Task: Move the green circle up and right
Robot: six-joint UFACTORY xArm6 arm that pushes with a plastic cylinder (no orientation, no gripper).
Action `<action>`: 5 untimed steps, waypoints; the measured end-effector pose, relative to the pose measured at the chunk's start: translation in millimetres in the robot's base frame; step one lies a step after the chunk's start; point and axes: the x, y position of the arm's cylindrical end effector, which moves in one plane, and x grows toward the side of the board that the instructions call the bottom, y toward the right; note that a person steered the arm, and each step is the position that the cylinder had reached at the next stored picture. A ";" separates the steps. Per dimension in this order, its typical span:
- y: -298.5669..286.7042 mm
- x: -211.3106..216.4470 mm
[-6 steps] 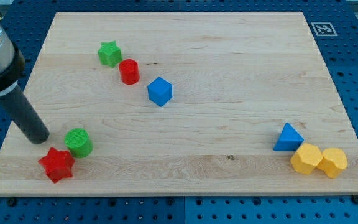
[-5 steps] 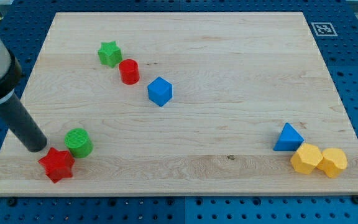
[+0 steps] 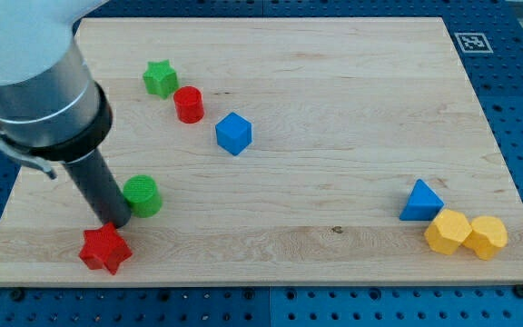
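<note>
On a pale wooden counter point(image 3: 334, 82), which rests on a blue perforated base with a small black-and-white marker at the board's top right corner, we see our arm reaching in from the view's upper left. We have no hand to spread or press together: the arm ends in a straight dark rod, and my tip point(image 3: 114, 221) stands on the wood near the view's lower left.

My tip sits at the lower left edge of the green circle point(image 3: 141, 196), touching it or nearly so. Just below my tip lies the red star point(image 3: 105, 249), close to the board's bottom edge.

Farther up the board, a green star point(image 3: 160, 78) and a red cylinder point(image 3: 188, 104) sit side by side, with a blue cube point(image 3: 233, 133) a little to their lower right.

Well apart, at the view's lower right, a blue triangle point(image 3: 420, 202) sits beside two yellow blocks point(image 3: 467, 234) that touch each other.
</note>
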 end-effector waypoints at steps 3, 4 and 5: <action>21.3 -26.1; 27.2 -29.8; 20.9 -35.4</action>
